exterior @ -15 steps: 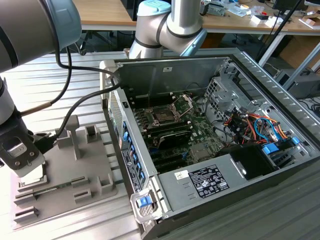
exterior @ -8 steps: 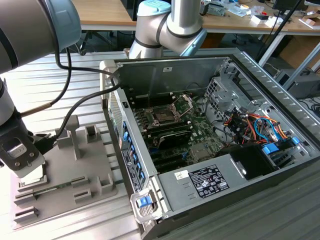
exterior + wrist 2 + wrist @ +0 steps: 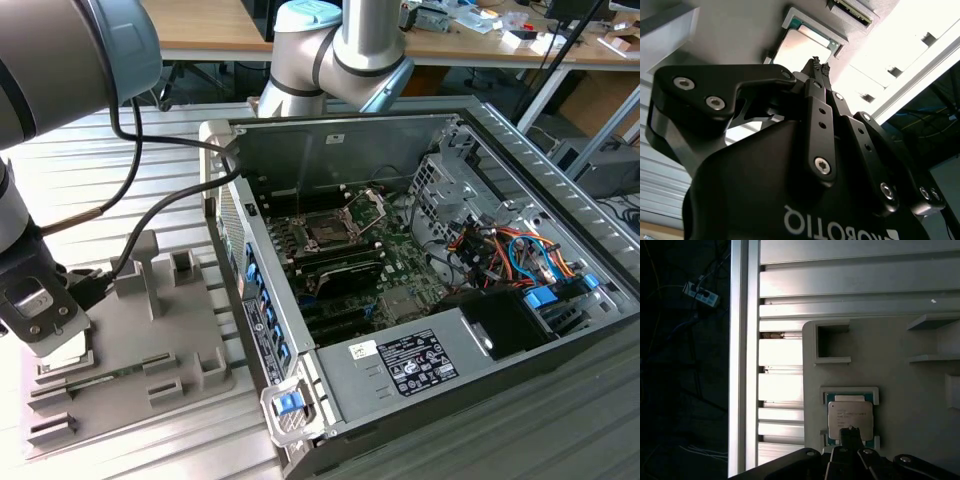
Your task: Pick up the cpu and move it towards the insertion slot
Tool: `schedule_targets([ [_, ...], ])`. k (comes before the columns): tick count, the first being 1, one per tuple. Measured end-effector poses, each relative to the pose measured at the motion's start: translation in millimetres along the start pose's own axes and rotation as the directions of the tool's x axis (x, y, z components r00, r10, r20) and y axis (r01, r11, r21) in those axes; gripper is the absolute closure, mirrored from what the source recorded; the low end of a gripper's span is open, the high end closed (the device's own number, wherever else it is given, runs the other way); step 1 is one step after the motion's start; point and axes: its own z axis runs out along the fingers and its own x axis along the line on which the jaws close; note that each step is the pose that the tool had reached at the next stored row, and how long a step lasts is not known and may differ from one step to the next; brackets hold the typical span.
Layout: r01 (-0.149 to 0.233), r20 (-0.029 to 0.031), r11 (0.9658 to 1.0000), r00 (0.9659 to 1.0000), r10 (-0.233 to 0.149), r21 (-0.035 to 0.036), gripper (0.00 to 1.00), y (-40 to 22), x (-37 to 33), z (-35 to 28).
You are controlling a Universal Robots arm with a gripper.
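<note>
The open computer case (image 3: 330,150) stands on the slatted worktop (image 3: 80,170), with the insertion slot (image 3: 325,232) inside it. At the exterior view's left, the arm (image 3: 60,50) hides part of the grey tray (image 3: 190,340). In the first wrist view the hand (image 3: 850,432), fingertips drawn together on nothing, overlaps one edge of the cpu (image 3: 850,415), which lies in its tray recess. Whether they touch is unclear.

One chip (image 3: 850,416), one grey tray (image 3: 190,325), one memory stick (image 3: 100,378), one open computer case (image 3: 340,150), one socket (image 3: 326,232), one gripper (image 3: 850,430).

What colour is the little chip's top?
The cpu is pale silver; clearest in the first wrist view.
</note>
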Motion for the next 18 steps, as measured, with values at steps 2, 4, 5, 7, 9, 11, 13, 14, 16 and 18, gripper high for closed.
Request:
schedule_targets([
  [2,0.000,0.0000,1.0000,1.0000,0.000,0.0001,0.89,0.0,0.1,0.4],
  [4,0.000,-0.0001,1.0000,1.0000,0.000,0.0003,0.89,0.0,0.2,0.7],
  [5,0.000,0.0000,1.0000,1.0000,0.000,0.0004,0.89,0.0,0.3,0.9],
  [7,0.000,0.0000,1.0000,1.0000,0.000,0.0006,0.89,0.0,0.4,1.3],
  [9,0.000,0.0000,1.0000,1.0000,0.000,0.0008,0.89,0.0,0.5,1.8],
  [11,0.000,0.0000,1.0000,1.0000,0.000,0.0011,0.89,0.0,0.6,2.4],
  [13,0.000,0.0000,1.0000,1.0000,0.000,0.0015,0.89,0.0,0.8,3.0],
  [14,0.000,0.0000,1.0000,1.0000,0.000,0.0016,0.89,-0.1,0.8,3.3],
  [16,0.000,0.0000,1.0000,1.0000,0.000,0.0015,0.89,-0.1,0.9,4.0],
  [18,0.000,0.0000,1.0000,1.0000,0.000,0.0016,0.89,-0.1,1.0,4.7],
])
